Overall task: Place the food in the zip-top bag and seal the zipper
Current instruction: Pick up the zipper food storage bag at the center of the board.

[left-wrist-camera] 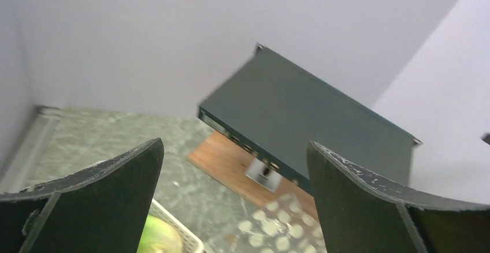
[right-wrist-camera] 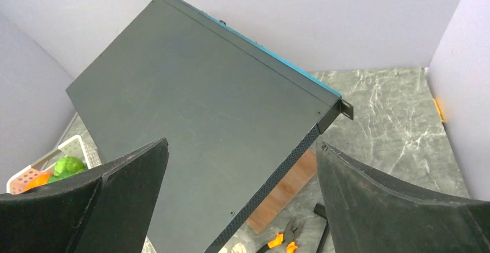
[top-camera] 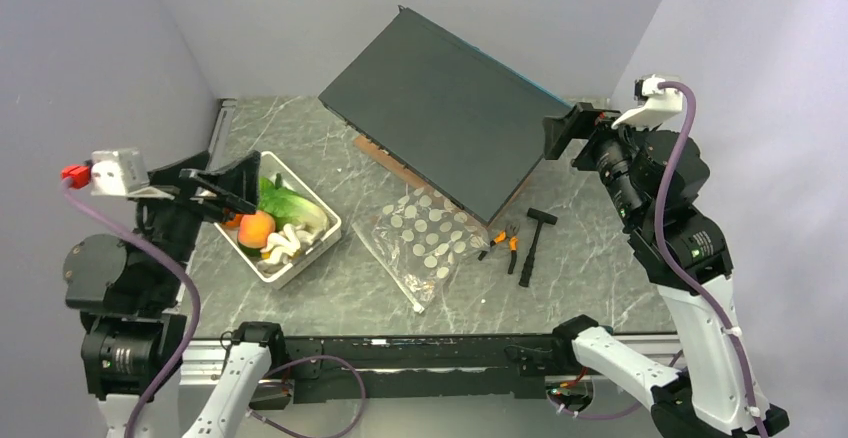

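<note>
The food lies in a white perforated basket [top-camera: 312,242] at the left: green lettuce [top-camera: 290,204], an orange [top-camera: 256,228] and white mushrooms [top-camera: 283,245]. The polka-dot zip-top bag [top-camera: 428,238] lies flat at the table's middle, with nothing visible in it. Its zipper [top-camera: 396,280] runs along the near-left edge. My left gripper [top-camera: 232,190] is open and empty, raised over the basket's left side. My right gripper [top-camera: 560,136] is open and empty, high at the far right. The left wrist view shows a green piece [left-wrist-camera: 153,237] and the bag [left-wrist-camera: 277,225]. The right wrist view shows the food [right-wrist-camera: 65,166].
A large black flat device [top-camera: 440,113] leans at the back centre over a wooden board [top-camera: 383,158]. Orange-handled pliers [top-camera: 506,241] and a black hammer [top-camera: 532,244] lie right of the bag. Grey walls close in the left, back and right sides.
</note>
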`<state>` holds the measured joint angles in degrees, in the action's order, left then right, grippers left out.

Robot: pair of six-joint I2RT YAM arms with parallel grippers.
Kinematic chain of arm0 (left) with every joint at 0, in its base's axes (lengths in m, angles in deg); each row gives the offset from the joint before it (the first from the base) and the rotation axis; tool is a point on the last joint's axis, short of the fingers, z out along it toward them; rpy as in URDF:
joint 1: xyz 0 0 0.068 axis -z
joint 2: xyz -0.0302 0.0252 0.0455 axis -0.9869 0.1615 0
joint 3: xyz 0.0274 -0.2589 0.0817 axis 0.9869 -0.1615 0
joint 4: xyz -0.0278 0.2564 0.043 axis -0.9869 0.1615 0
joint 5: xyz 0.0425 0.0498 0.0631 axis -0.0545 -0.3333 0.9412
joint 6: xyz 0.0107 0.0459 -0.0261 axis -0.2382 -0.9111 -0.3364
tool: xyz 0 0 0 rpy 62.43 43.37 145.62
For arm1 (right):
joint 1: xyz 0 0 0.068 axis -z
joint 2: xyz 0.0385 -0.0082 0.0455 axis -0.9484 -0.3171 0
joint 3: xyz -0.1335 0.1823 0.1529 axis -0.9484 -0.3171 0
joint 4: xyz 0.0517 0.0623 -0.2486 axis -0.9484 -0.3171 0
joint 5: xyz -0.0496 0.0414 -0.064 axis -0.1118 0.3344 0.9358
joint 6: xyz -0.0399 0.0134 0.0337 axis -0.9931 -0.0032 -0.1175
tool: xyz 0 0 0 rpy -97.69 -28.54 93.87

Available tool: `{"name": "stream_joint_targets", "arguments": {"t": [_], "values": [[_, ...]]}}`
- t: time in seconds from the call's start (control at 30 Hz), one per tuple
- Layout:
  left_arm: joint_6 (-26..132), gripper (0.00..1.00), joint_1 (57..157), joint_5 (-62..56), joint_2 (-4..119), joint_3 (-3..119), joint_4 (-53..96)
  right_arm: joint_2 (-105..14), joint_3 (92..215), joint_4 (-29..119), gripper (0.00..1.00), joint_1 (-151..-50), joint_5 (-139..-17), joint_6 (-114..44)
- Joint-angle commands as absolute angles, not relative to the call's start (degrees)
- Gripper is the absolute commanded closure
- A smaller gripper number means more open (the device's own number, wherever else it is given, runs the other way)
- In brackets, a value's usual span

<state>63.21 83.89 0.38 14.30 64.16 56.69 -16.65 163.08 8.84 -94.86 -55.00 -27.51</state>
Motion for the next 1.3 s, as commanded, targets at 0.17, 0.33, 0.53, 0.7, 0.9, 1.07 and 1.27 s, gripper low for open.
{"name": "stream_joint_targets", "arguments": {"t": [0.17,0.33,0.53,0.7,0.9,1.07,1.27], "values": [[76.7,0.01,86.4,-17.3,17.1,45.5,50.8,-20.9,167.4,5.8,0.0,-99.1,-62.9,-28.4],[79.2,0.01,103.8,-3.9,19.1,37.7,47.3,-26.1,168.7,5.1,0.0,-113.5,-56.2,-27.3],[87.8,0.01,122.9,13.2,17.6,24.0,39.0,-27.7,165.1,9.3,0.0,-132.5,-45.5,-26.5],[100.2,0.01,140.2,32.9,21.4,12.1,30.2,-26.7,162.0,12.7,0.0,-136.5,-45.0,-26.0],[123.1,0.01,150.4,47.0,36.2,14.0,38.6,-24.1,160.0,12.9,0.0,-137.5,-45.5,-26.2],[132.8,0.01,152.7,50.6,43.9,10.9,31.0,-20.8,157.7,13.2,0.0,-137.6,-45.2,-26.5],[133.7,0.12,153.1,53.7,45.7,2.3,12.1,-18.1,156.3,13.1,0.0,-137.5,-45.8,-26.6]]}}
